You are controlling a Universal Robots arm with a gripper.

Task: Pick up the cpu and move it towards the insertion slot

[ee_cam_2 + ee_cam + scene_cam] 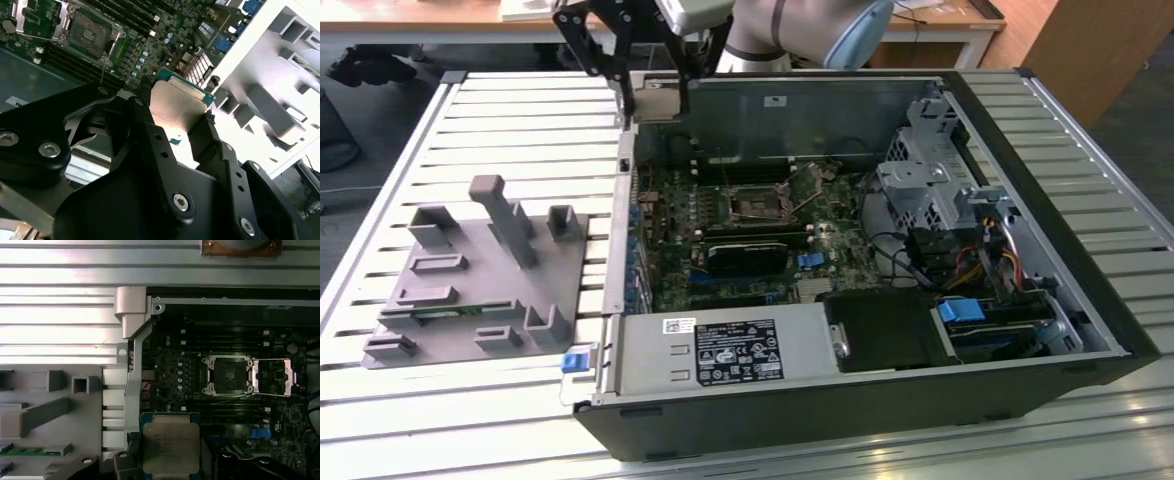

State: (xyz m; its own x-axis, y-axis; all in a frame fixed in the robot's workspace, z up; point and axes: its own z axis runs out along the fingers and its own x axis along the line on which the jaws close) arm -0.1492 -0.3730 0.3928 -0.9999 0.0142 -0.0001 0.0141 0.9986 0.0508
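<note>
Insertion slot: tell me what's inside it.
The insertion slot is uncovered and holds no chip; its dark centre shows, with its lid open beside it. The gripper holds the cpu above the board.

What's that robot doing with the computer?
The robot's gripper is holding the cpu, a flat silvery square chip, pinched between its black fingers. It hangs above the open computer case. The insertion slot on the green motherboard sits open with a dark centre, and the chip is not in it yet.
</note>
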